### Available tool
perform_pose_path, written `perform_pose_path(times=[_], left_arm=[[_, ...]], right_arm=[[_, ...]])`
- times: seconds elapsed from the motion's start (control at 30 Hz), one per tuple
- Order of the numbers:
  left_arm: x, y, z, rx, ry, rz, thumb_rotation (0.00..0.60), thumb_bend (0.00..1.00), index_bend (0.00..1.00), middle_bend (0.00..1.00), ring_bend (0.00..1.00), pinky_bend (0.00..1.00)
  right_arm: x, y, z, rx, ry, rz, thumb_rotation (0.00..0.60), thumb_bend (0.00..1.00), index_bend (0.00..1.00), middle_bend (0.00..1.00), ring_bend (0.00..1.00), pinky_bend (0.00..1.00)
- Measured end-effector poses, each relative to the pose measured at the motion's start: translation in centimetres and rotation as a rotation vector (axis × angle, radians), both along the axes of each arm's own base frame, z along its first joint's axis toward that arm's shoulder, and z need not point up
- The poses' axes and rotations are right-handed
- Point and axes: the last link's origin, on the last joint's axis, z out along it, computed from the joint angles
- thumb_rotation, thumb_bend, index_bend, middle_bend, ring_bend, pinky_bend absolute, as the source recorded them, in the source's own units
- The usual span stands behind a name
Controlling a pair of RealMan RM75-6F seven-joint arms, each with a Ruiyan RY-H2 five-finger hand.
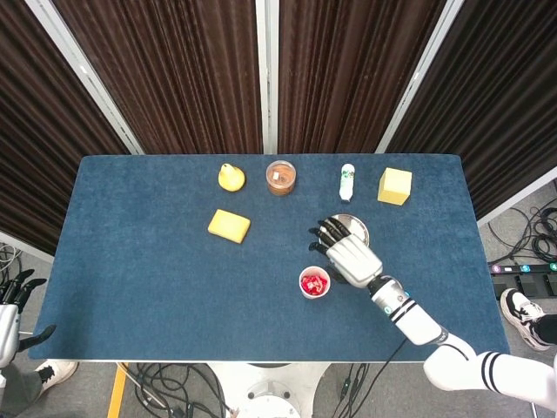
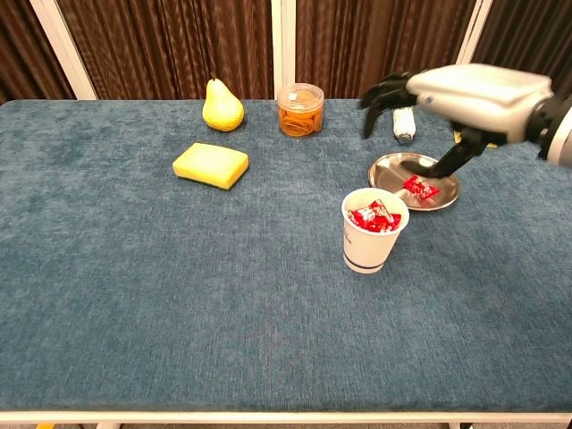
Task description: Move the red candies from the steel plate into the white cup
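Note:
The steel plate [image 2: 393, 169] lies right of centre with one red candy [image 2: 420, 188] on it. Just in front of it stands the white cup [image 2: 373, 237], with several red candies [image 2: 375, 217] inside. My right hand [image 2: 458, 95] hovers over the plate with its fingers spread and nothing in them, the thumb reaching down toward the plate's far side. From the head view this hand [image 1: 350, 253] covers most of the plate [image 1: 359, 227], and the cup [image 1: 314, 283] sits just to its left. My left hand [image 1: 10, 306] hangs off the table's near left corner, holding nothing.
Along the far edge stand a yellow pear [image 2: 222, 105], a clear jar with orange contents [image 2: 300, 109], a small white bottle [image 2: 404, 125] and a yellow block [image 1: 394, 185]. A yellow sponge [image 2: 211, 165] lies left of centre.

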Motion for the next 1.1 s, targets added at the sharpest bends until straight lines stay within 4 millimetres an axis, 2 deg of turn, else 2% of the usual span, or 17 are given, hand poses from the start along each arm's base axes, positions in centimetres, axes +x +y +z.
perform_pose_path(times=[0.23,0.37,0.53,0.73,1.1], left_arm=[[0.0,0.0,-0.2,-0.004,-0.003,0.002,0.6,0.09,0.31,0.24,0.21,0.22],[0.0,-0.1,-0.1,-0.004,-0.001,0.004,0.6,0.09,0.31,0.24,0.21,0.22],[0.1,-0.1,-0.1,-0.004,0.001,0.003,0.6,0.09,0.31,0.24,0.21,0.22],[0.1,0.0,-0.1,-0.005,0.002,0.003,0.6,0.09,0.31,0.24,0.21,0.22],[0.0,-0.1,-0.1,-0.005,0.002,0.01,0.6,0.09,0.31,0.24,0.21,0.22]], right_arm=[[-4.6,-3.1,0.6,-0.053,0.103,-0.162,0.6,0.33,0.37,0.12,0.0,0.0],[-6.3,-4.1,-0.3,-0.053,0.149,-0.221,0.6,0.28,0.37,0.12,0.0,0.0],[-7.7,-4.7,-1.9,-0.042,0.196,-0.271,0.6,0.28,0.38,0.12,0.0,0.0],[-8.2,-5.2,-3.6,-0.01,0.228,-0.315,0.6,0.27,0.38,0.1,0.0,0.0],[-6.4,-6.4,-5.6,0.012,0.218,-0.321,0.6,0.27,0.38,0.1,0.0,0.0]])
